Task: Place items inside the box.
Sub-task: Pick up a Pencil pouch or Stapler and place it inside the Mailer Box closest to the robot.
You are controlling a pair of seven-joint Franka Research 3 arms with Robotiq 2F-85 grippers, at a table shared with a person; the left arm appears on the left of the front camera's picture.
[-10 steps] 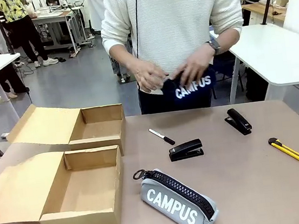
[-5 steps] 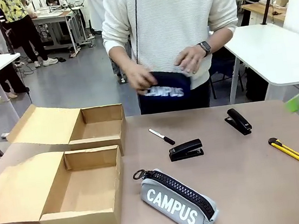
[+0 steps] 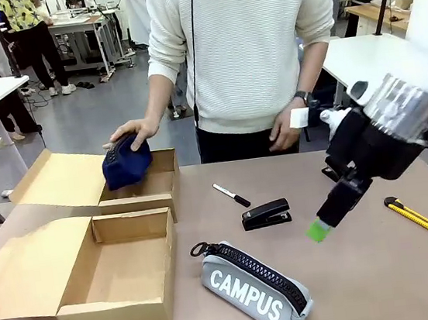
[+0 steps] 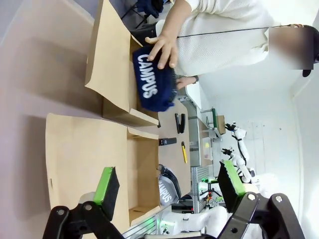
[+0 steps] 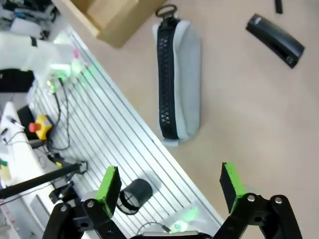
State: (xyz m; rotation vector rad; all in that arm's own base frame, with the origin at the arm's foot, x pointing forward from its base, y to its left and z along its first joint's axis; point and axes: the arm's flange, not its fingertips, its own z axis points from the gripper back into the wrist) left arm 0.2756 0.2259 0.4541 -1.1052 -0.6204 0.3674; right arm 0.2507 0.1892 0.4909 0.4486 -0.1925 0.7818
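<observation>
1. Across the table, front view: one hand (image 3: 134,131) now grips the pouch (image 3: 126,164) alone, fingers curled over it, at the far box (image 3: 137,203) mouth. Half a second ago both hands held it at the waist. It isn't released yet, so I judge the first item nearly in. Right gripper (image 3: 320,227) has swung in from the edge and hangs right of the stapler (image 3: 266,214); its jaw gap is unclear here. Case (image 3: 253,284), marker (image 3: 232,195) and knife (image 3: 416,217) are unmoved.
2. Left wrist view: left gripper (image 4: 168,185) is wide open and empty, near box (image 4: 142,174) ahead. The pouch (image 4: 152,82) is in the hand (image 4: 164,47).
3. Right wrist view: right gripper (image 5: 169,184) is wide open and empty, with the case (image 5: 177,84) below it. That's likely its next pick.
</observation>
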